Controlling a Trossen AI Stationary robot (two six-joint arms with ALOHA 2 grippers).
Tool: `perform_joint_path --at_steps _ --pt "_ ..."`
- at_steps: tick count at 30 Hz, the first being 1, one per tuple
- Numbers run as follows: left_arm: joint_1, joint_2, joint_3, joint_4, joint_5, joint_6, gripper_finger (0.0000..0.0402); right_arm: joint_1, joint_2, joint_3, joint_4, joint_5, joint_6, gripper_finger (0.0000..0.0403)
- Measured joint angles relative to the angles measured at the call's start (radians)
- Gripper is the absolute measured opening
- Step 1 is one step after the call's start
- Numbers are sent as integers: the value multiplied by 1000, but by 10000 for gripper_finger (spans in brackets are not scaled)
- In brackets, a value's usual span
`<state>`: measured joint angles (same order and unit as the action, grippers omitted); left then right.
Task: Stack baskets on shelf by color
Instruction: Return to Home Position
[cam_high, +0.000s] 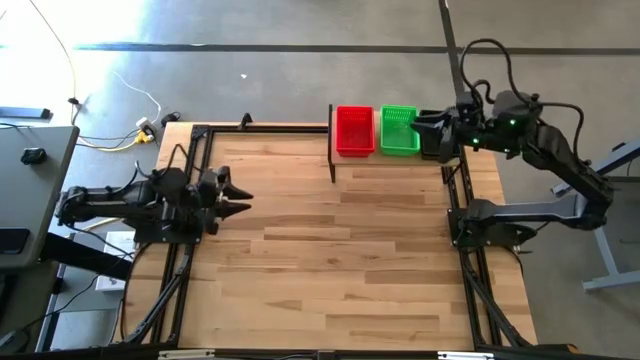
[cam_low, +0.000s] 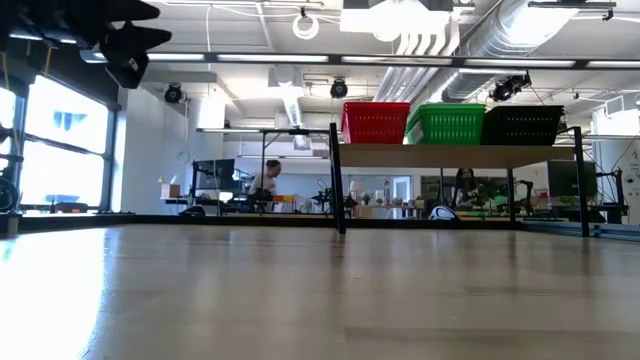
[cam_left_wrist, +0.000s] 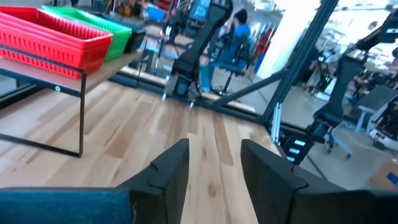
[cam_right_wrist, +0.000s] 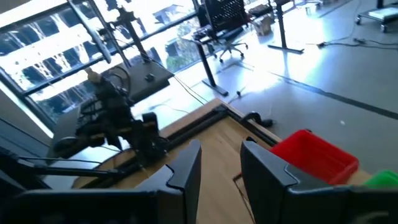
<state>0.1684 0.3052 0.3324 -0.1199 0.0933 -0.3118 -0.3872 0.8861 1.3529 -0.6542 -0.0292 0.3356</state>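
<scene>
The shelf (cam_low: 450, 156) stands at the table's far edge. On it, side by side, rest a red basket stack (cam_low: 375, 122), a green one (cam_low: 445, 124) and a black one (cam_low: 522, 125). From above, red (cam_high: 354, 130) and green (cam_high: 399, 130) show plainly, while the black one is mostly hidden under my right gripper (cam_high: 438, 135). That gripper is open and hovers over the shelf's right end; its wrist view shows the red baskets (cam_right_wrist: 314, 155) beyond the gripper (cam_right_wrist: 221, 168). My left gripper (cam_high: 243, 196) is open and raised over the table's left side, pointing right.
The slatted wooden table top (cam_high: 330, 260) lies bare between the arms. Black frame rails (cam_high: 185, 250) run along its left and right sides. The shelf's thin black post (cam_left_wrist: 81, 112) stands on the table. People sit at desks in the room (cam_low: 265, 180) beyond.
</scene>
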Motion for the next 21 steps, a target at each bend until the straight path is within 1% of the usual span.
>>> perform_joint_path --at_steps 6,10,13,16,21 --pt "0 -164 -86 -1 0 0 135 31 3 0 46 0 0 99" --pt "0 -235 -155 15 -4 24 135 41 -1 0 45 0 -1 99" --pt "2 -261 -200 20 -10 23 135 41 -13 7 40 0 5 99" --pt "2 -270 -240 21 -14 -2 135 41 -24 46 33 -6 -3 99" --pt "2 -269 -280 21 -17 -74 135 41 -53 127 -59 -7 -102 99"
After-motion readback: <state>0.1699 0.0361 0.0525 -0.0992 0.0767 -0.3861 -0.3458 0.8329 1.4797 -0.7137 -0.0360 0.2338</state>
